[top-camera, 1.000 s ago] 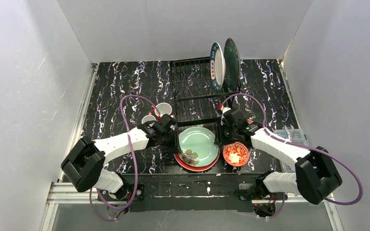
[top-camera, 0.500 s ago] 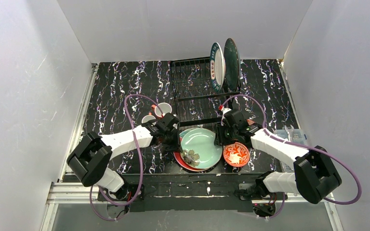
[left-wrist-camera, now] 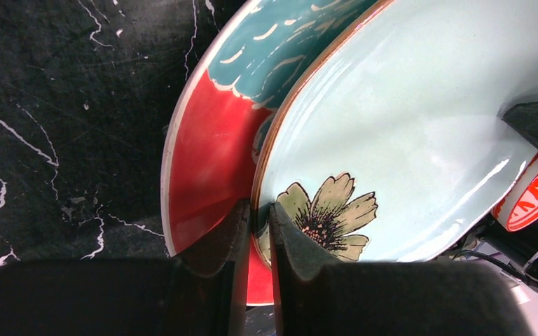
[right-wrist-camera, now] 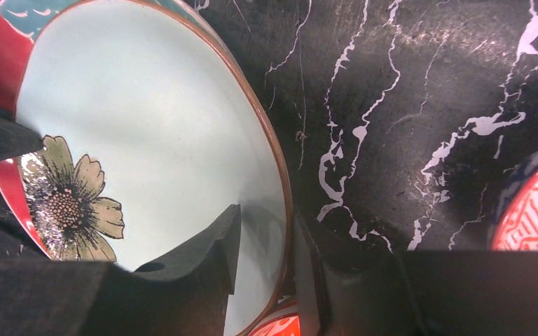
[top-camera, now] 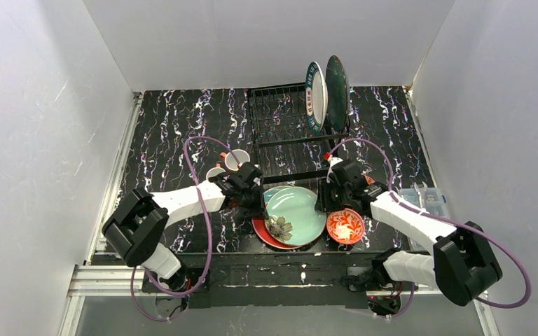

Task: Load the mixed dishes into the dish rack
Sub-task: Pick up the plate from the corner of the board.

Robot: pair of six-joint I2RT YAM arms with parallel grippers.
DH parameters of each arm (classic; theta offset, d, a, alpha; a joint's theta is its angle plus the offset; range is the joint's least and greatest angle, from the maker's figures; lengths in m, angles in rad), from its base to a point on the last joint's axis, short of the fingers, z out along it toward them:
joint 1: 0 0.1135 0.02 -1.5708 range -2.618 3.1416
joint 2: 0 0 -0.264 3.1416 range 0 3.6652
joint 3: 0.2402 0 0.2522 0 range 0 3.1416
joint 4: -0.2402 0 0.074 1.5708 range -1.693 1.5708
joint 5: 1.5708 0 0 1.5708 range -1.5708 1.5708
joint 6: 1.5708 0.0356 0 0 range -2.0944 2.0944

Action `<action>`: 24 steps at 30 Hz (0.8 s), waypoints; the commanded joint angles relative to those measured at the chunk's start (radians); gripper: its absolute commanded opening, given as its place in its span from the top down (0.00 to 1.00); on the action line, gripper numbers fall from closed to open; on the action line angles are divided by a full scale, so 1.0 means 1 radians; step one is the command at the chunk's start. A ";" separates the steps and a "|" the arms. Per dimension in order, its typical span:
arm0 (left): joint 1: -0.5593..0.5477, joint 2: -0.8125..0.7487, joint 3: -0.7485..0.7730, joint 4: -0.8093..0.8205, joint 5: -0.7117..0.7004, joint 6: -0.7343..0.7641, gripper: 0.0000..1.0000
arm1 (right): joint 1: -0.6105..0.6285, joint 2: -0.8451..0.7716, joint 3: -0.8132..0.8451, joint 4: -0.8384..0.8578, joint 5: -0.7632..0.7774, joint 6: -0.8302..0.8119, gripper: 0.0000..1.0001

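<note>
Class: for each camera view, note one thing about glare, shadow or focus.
Left wrist: white glare streaks the glossy pale green flowered plate; right wrist: the right pincer darkens the glaze beside it; top external: even light, no hard shadows, everything sharp.

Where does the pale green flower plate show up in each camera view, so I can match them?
Top external: the pale green plate is low centre, on the red plate, between both arms.
Left wrist: it fills the upper right, its rim pinched at bottom centre by the left gripper.
Right wrist: it fills the left half, its rim between the right gripper's fingers.
Shared landmark: its painted flower.
</note>
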 commanded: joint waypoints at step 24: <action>-0.013 0.082 -0.022 0.020 -0.004 0.019 1.00 | -0.006 -0.074 -0.089 0.247 -0.314 0.211 0.64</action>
